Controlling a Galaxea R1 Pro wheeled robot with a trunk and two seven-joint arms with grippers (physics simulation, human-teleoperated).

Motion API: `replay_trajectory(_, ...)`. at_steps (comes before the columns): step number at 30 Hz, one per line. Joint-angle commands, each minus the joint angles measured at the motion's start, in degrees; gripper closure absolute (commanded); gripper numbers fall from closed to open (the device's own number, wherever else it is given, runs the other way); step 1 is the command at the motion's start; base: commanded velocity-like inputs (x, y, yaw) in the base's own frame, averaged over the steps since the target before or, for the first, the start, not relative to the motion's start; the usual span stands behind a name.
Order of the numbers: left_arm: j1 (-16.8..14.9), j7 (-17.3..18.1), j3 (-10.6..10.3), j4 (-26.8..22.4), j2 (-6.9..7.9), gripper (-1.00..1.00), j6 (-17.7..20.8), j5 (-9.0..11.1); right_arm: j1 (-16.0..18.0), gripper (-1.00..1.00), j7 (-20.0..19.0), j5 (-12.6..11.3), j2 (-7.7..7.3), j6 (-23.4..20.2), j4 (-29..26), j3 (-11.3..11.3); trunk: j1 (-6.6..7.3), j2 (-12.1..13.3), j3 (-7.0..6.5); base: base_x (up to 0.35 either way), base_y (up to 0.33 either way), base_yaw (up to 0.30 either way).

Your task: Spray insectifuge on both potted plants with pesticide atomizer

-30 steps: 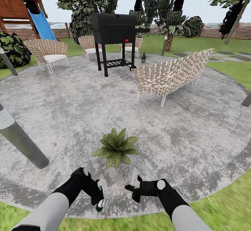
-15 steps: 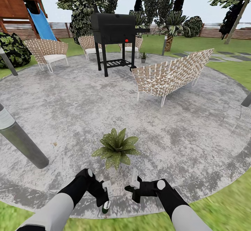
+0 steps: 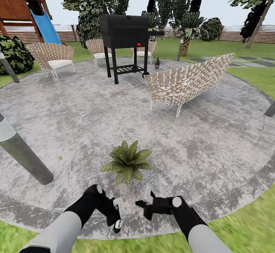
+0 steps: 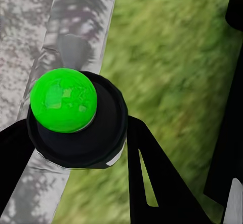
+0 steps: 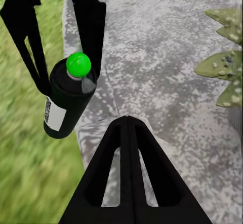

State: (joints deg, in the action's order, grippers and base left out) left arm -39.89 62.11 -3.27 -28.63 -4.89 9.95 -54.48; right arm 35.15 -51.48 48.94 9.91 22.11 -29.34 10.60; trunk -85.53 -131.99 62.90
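Head view: left gripper (image 3: 117,211) clamped on pesticide atomizer (image 3: 117,225), green tip up, at patio (image 3: 76,108) edge nearest the robot, just short of near potted plant (image 3: 127,162). Right gripper (image 3: 146,199) beside it, fingers pressed together, holding nothing. Second potted plant (image 3: 157,62) far across patio, by grill (image 3: 124,35). Wrist views: atomizer (image 4: 76,117) (image 5: 68,102) betw. dark fingers (image 5: 88,21), over the patio–grass border.

Pale grey forearms run into glossy black wrists with round white discs and black, white-padded fingers (image 3: 118,206).
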Motion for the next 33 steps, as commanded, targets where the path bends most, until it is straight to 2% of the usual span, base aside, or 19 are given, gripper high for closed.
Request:
replay_trajectory(1, 0.0, 0.2, -0.1, -0.1, -0.10, 1.00, 0.6, 0.0, 0.0, 1.00, -0.4, -1.2, 0.09, -0.4, -0.1, 0.5, 0.01, 0.0, 0.05, 0.000, 0.000, 0.000)
replay_trajectory(3, 0.0, -0.2, -0.1, -0.1, -0.25, 1.00, 0.6, 0.0, 0.0, 1.00, -0.4, -2.5, 0.09, -1.6, -0.2, 0.5, 0.01, 0.0, 0.05, 0.000, 0.000, 0.000)
replay_trajectory(6, 0.0, -0.9, -0.1, -0.1, -0.29, 1.00, 0.6, 0.0, 0.0, 1.00, -0.5, -2.9, 0.09, -2.1, -0.2, 0.5, 0.01, 0.0, 0.05, 0.000, 0.000, 0.000)
replay_trajectory(19, -0.1, -1.2, -0.1, -1.0, -2.20, 1.00, 0.6, 0.0, 0.1, 1.00, -0.5, -3.0, 0.09, -2.2, 0.0, 0.4, 0.01, 0.0, 0.05, 0.000, 0.000, 0.000)
replay_trajectory(22, -0.1, -2.3, -0.1, -1.2, -2.85, 1.00, 0.6, 0.0, 0.1, 1.00, -0.5, -3.0, 0.09, -2.2, 0.0, 0.4, 0.01, 0.0, 0.05, 0.000, 0.000, 0.000)
replay_trajectory(33, -0.3, -2.9, -0.2, -1.3, -3.73, 1.00, 0.7, 0.0, 0.1, 1.00, -0.4, -3.0, 0.09, -2.2, 0.1, 0.4, 0.01, 0.0, 0.05, 0.000, 0.000, 0.000)
